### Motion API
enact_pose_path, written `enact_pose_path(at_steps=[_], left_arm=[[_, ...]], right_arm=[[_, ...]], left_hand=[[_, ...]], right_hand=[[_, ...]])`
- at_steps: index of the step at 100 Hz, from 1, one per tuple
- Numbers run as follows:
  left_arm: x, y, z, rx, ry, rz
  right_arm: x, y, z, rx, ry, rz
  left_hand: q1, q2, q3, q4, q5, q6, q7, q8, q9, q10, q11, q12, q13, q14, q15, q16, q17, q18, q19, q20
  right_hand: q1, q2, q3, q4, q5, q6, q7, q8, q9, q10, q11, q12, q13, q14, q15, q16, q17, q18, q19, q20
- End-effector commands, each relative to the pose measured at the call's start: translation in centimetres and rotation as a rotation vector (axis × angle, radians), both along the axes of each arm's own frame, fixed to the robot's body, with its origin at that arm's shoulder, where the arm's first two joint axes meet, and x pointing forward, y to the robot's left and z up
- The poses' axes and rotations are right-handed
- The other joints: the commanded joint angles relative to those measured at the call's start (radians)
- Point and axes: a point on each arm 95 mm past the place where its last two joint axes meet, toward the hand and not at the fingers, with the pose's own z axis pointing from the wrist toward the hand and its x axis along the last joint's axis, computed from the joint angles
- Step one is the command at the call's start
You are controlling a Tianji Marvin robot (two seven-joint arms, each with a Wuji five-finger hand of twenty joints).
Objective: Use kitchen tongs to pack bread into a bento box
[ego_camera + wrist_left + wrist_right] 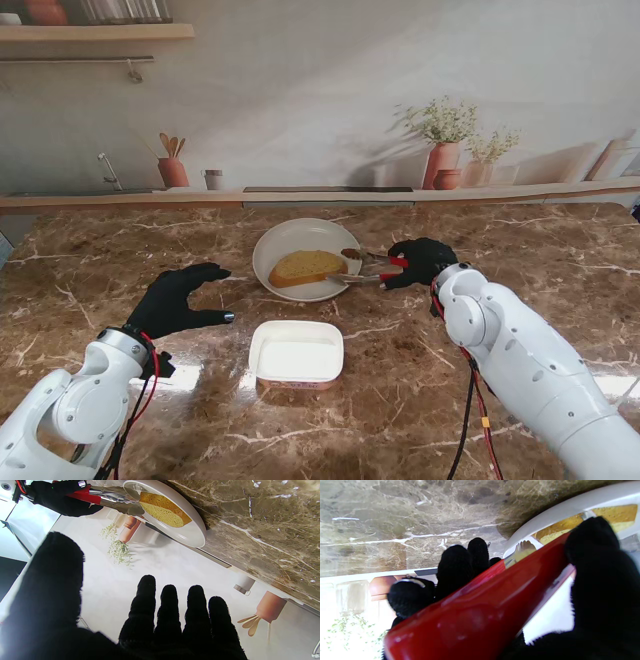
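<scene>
Red-handled steel kitchen tongs (pixel 368 268) gripped in right hand (pixel 420 262), tips w/ brown-crusted bread slice (pixel 306 267) on round white plate (pixel 282 243); weak pinch = drop short of white rectangular bento box (pixel 296 353). Left hand (pixel 178 300) empty, fingers apart.

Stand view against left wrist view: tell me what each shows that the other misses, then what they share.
Only the stand view shows the bento box, white and open, nearer to me than the plate, and the whole left hand held open to the box's left. Only the left wrist view shows the bread's porous cut face close up. Both show the white plate, the bread slice on it, and the right hand shut on the red-handled tongs, tips at the bread's end.
</scene>
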Motion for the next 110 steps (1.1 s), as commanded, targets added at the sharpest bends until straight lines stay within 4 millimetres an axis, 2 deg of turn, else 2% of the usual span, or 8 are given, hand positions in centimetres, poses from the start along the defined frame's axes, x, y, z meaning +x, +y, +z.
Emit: enact_pose_path(at_steps=[1,80,99,110], left_arm=[[-0.2,0.2,-0.5,0.002,0.008,0.007],[-1.1,0.6,-1.1,-0.005,0.025,0.030],[-1.3,0.7,-1.2,-0.002,0.028,0.034],[-1.5,0.7,-1.3,-0.003,0.030,0.036]], right_arm=[[0.3,0.0,0.2,-0.012,0.016,0.002],[1.4,3.6,-0.5,-0.160,0.087,0.027],[1.6,4.3,-0.4,-0.169,0.080,0.036],[1.6,4.6,-0.7,-0.169,0.086,0.036]], left_hand=[[-0.025,-0.014,0.010,0.010,-0.001,-0.018,0.010,0.005,-0.035,-0.033,-0.010,-0.007,-0.040,-0.057,-0.034,-0.009,-0.019,-0.050,-0.023,-0.012],[-0.028,-0.013,0.022,0.009,0.011,-0.020,0.015,0.007,-0.025,-0.028,-0.005,-0.004,-0.036,-0.054,-0.026,-0.007,-0.019,-0.053,-0.017,-0.010],[-0.030,-0.010,0.027,0.009,0.014,-0.022,0.020,0.009,-0.025,-0.029,-0.006,-0.004,-0.037,-0.056,-0.028,-0.008,-0.021,-0.055,-0.018,-0.010],[-0.030,-0.009,0.030,0.010,0.013,-0.021,0.021,0.010,-0.024,-0.029,-0.006,-0.005,-0.038,-0.056,-0.028,-0.008,-0.021,-0.055,-0.019,-0.011]], right_hand=[[0.001,0.037,0.025,0.014,-0.042,0.003,-0.020,-0.013,-0.010,-0.051,0.028,0.018,0.023,-0.057,0.045,0.016,0.026,-0.064,0.078,0.032],[-0.049,0.040,0.018,0.028,-0.123,0.039,-0.046,-0.055,-0.091,-0.045,0.026,0.005,0.035,-0.095,0.111,0.026,0.065,-0.127,0.126,0.048],[-0.039,0.037,0.024,0.027,-0.088,0.025,-0.024,-0.055,-0.062,-0.044,0.032,-0.001,0.062,-0.105,0.138,0.021,0.091,-0.134,0.145,0.051],[-0.011,0.054,0.040,0.017,-0.022,-0.022,0.020,-0.042,-0.016,-0.046,0.031,-0.007,0.079,-0.099,0.153,0.011,0.103,-0.123,0.162,0.052]])
